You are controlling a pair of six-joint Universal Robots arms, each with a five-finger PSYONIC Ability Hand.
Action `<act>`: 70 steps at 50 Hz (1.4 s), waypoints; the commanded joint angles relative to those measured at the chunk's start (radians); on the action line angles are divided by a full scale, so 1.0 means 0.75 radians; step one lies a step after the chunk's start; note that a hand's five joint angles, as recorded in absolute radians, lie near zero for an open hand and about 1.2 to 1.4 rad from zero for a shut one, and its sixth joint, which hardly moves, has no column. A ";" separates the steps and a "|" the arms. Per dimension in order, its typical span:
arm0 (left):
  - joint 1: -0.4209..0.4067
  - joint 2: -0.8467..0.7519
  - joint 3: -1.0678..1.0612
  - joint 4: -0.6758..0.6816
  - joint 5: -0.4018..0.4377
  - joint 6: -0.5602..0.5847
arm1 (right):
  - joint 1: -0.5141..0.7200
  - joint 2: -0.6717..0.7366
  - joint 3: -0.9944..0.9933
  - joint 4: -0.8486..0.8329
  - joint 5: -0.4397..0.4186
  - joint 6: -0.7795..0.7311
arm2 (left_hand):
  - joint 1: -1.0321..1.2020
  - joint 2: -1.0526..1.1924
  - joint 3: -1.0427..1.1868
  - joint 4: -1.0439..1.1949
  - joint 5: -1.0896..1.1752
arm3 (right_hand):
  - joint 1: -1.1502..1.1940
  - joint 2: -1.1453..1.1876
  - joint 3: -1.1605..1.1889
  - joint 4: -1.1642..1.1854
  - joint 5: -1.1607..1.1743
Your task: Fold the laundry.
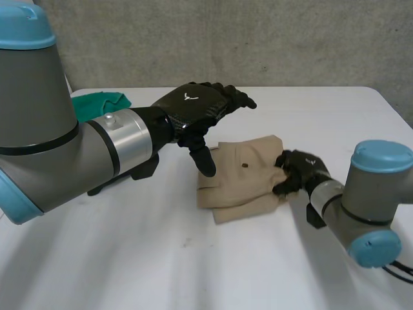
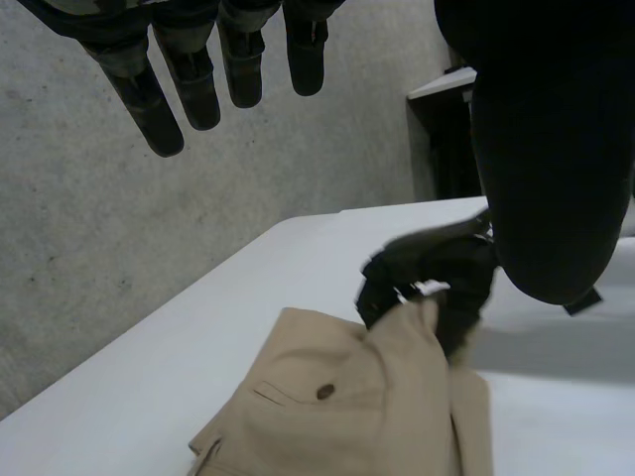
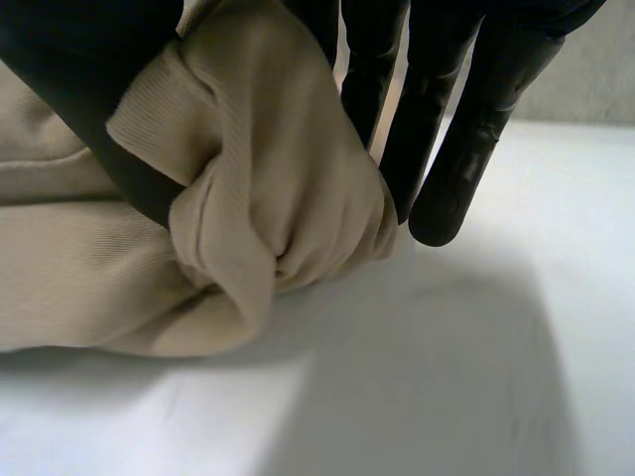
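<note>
Tan trousers (image 1: 242, 177) lie folded near the middle of the tabletop (image 1: 129, 258). The right hand (image 1: 298, 171) pinches their bunched edge, on the tabletop's right side, between thumb and fingers (image 3: 446, 149). The left hand (image 1: 193, 106) hovers above, fingers straight, holding nothing. The edge probably wants laying flat, layers aligned. No writing is legible.

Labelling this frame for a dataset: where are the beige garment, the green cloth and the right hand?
beige garment (image 1: 242, 184), head view, its folded middle.
green cloth (image 1: 100, 102), head view, its visible part.
right hand (image 1: 300, 166), head view, back of the hand.
</note>
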 commanded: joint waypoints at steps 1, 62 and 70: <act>0.003 -0.005 -0.002 -0.002 -0.005 0.000 | -0.012 0.101 -0.267 0.010 0.006 0.002 | 0.037 0.014 0.010 0.020 -0.002 | 0.699 0.333 0.466 0.278 0.436; 0.030 0.014 -0.047 0.053 -0.062 -0.041 | -0.495 0.541 -1.689 0.816 0.294 -0.879 | 0.033 0.010 0.006 0.016 -0.006 | -0.930 -1.296 -1.163 -1.351 -1.193; 0.181 0.059 -0.053 0.229 -0.289 -0.023 | -0.207 0.226 -1.353 0.724 0.244 -0.877 | -0.014 -0.037 -0.041 -0.031 -0.053 | -0.930 -1.296 -1.163 -1.351 -1.193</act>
